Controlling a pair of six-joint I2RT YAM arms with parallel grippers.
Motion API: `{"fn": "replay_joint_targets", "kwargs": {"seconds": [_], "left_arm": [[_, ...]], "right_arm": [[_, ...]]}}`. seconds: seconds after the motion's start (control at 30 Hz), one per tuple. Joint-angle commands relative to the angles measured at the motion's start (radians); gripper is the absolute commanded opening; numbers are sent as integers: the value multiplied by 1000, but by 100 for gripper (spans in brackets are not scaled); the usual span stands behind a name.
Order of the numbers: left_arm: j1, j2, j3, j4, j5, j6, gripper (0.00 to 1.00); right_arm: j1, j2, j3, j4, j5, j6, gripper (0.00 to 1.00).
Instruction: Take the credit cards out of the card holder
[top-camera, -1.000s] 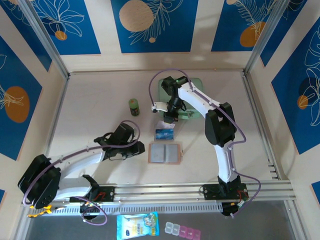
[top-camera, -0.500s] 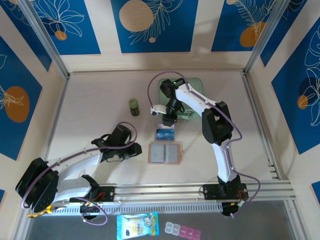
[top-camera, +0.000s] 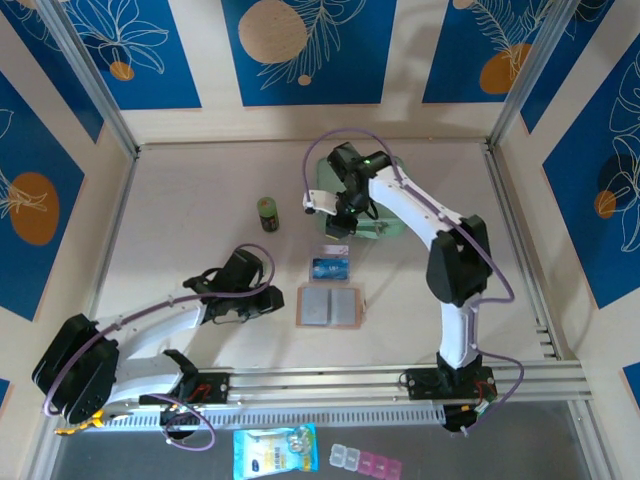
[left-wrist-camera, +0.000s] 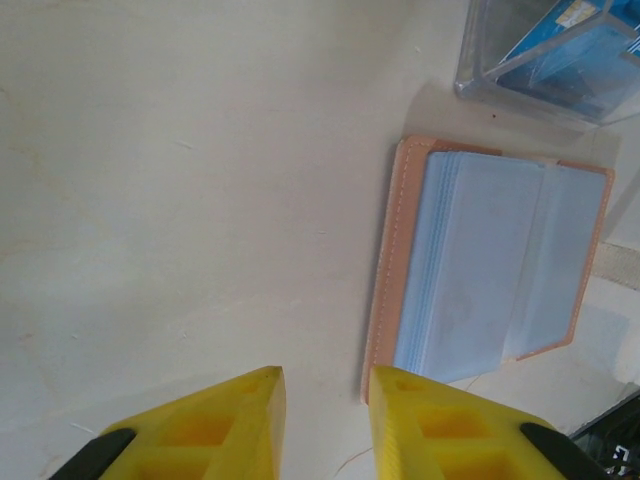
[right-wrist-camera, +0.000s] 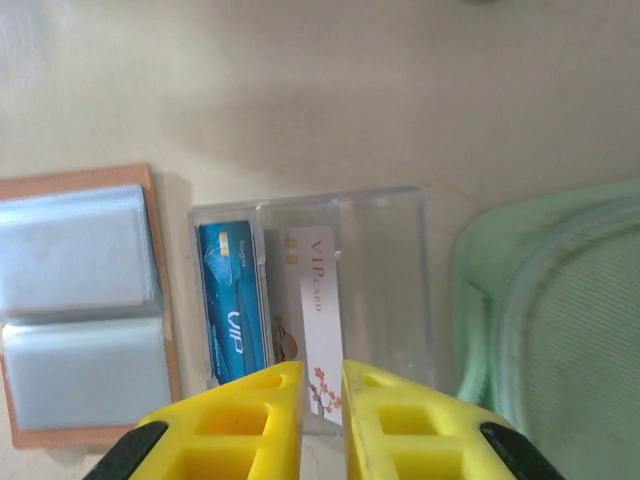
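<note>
Tan and leather-like, the card holder (top-camera: 330, 307) is lying opened flat on the pale counter (top-camera: 200, 200), with its grey-clear pockets facing up. Whether any card is sitting inside those pockets I cannot tell.

Just beside its far edge, a clear plastic box (top-camera: 330, 265) is resting on the counter. The box is holding the blue credit card (right-wrist-camera: 232, 300), which is showing white print. A white VIP card (right-wrist-camera: 320, 310) is lying next to it within the same walls.

Farther back, a mint-green case (top-camera: 385, 222) is lying on the counter, partly covered by the right arm (top-camera: 440, 240). The right jaws are hanging above the counter near the box and the green case. They are standing apart by a narrow gap and pinching nothing.

The left arm (top-camera: 160, 320) is reaching in low from the near left. Its jaws are hovering just beside the card holder's left edge, spread with a clear gap and gripping nothing.

A small dark green can (top-camera: 268, 213) is standing upright to the left of the green case, well apart from the card holder.
</note>
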Motion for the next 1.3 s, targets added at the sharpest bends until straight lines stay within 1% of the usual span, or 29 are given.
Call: {"fn": "replay_joint_targets", "kwargs": {"seconds": [0.0, 0.13, 0.23, 0.4, 0.47, 0.57, 0.67, 0.9, 1.07, 1.27], "left_arm": [[12, 22, 38, 10, 32, 26, 27], [8, 55, 48, 47, 68, 21, 26], [3, 78, 56, 76, 85, 16, 25], [-11, 120, 75, 107, 104, 15, 22], [-18, 136, 80, 123, 111, 14, 20], [-30, 164, 83, 144, 118, 11, 17], [-38, 190, 83, 163, 124, 6, 16], [-49, 217, 79, 188, 116, -5, 14], [-49, 216, 75, 194, 108, -15, 14], [-51, 211, 55, 203, 107, -25, 14]], "right_arm": [[15, -84, -97, 112, -3, 120, 16], [34, -162, -211, 217, 10, 300, 13], [49, -204, -278, 275, 44, 485, 11], [69, -276, -412, 376, 115, 842, 11], [64, -298, -461, 400, 131, 982, 10], [58, -309, -505, 430, 147, 1149, 7], [50, -285, -487, 388, 170, 1299, 6], [51, -211, -469, 444, 152, 1336, 5], [45, -141, -420, 446, 153, 1340, 4], [46, -107, -388, 448, 149, 1332, 3]]}}
